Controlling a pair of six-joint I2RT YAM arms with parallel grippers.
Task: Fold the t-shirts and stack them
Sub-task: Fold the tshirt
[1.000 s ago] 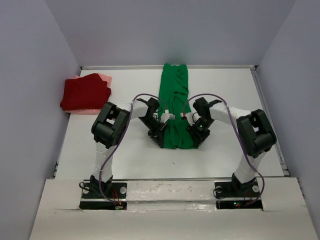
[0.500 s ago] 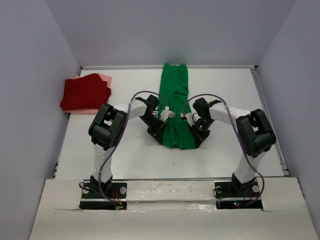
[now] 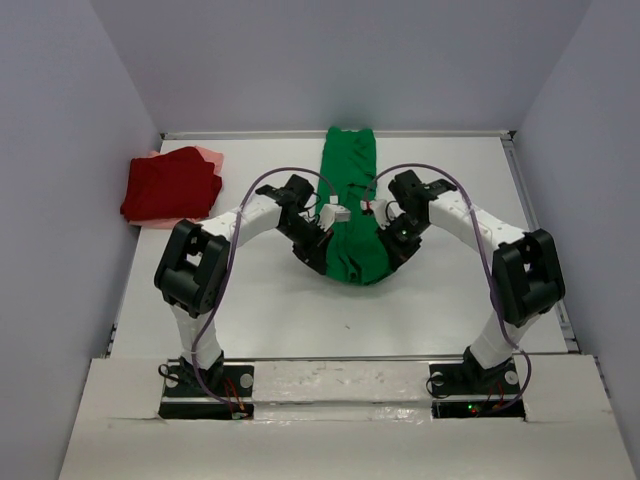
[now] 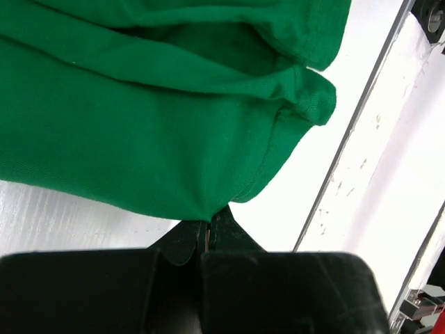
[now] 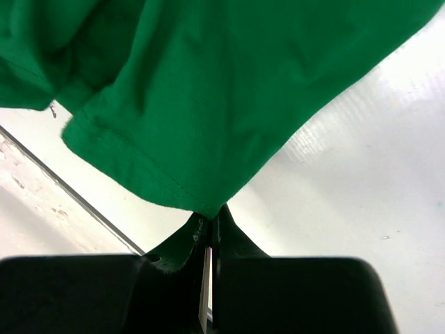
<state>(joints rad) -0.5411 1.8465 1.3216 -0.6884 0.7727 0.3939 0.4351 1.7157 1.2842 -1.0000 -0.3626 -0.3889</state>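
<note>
Three views, same grab.

Top view: green t-shirt [image 3: 350, 195] laid as a long narrow strip, from the centre of the table [image 3: 270, 310] out to the 12 o'clock edge. left gripper [image 3: 322, 258] at the strip's 7 o'clock corner, right gripper [image 3: 388, 255] at its 5 o'clock corner, near hem bunched in a curve between them. Folded dark red t-shirt [image 3: 172, 185] at the table's 10 o'clock, stacked on pale pink t-shirt [image 3: 210, 156], pink edge peeking out at the red's 1 o'clock. Well apart from the green.

Left wrist view: left gripper [image 4: 208, 224] pinched closed on a hem corner of the green t-shirt [image 4: 139, 139], cloth fanning up toward 12 o'clock, folded layers bunched at 1 o'clock, white table [image 4: 299, 202] at 3 o'clock.

Right wrist view: right gripper [image 5: 210, 217] clamped tight on the other hem corner of the green t-shirt [image 5: 229, 90], stitched hem running off toward 10 o'clock, glossy table [image 5: 361, 174] at 3 o'clock.
</note>
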